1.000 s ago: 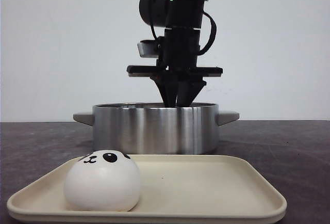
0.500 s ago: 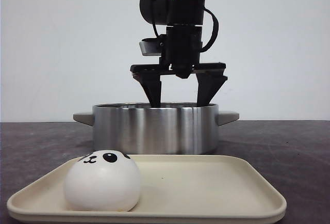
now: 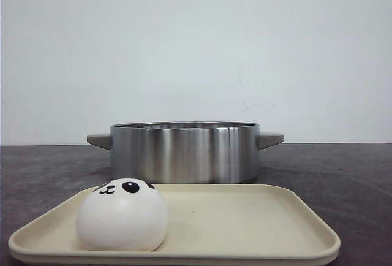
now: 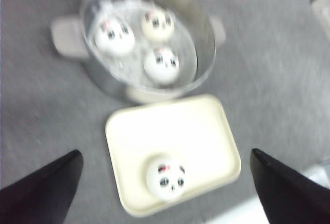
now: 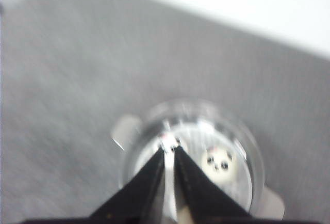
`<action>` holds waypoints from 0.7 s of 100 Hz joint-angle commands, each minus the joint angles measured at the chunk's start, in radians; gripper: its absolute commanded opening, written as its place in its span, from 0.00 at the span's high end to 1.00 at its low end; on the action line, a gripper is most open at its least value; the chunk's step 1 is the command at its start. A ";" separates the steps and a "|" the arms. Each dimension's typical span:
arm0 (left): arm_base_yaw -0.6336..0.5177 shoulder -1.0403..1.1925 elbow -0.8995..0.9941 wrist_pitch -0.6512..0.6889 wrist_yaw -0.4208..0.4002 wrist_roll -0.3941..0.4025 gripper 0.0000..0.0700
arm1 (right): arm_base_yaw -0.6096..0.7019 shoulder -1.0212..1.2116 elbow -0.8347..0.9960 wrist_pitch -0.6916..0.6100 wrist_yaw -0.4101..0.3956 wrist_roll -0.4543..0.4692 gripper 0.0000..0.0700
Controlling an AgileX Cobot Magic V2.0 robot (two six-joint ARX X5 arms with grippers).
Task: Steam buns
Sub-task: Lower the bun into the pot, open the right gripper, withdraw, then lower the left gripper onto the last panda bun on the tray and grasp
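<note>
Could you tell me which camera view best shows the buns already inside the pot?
The left wrist view: it looks down into the pot, showing three buns, though blurred. The front view shows only the pot's wall, hiding them. The right wrist view shows one clearly, its shut gripper covering part of the interior.

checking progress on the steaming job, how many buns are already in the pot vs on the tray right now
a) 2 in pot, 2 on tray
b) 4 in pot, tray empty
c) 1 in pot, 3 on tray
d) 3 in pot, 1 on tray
d: the left wrist view shows three panda buns inside the steel pot and a single bun on the cream tray.
</note>
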 commanded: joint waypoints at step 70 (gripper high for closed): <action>-0.318 0.448 -0.249 0.275 0.060 -0.026 0.10 | 0.026 -0.164 0.018 -0.066 0.068 -0.010 1.00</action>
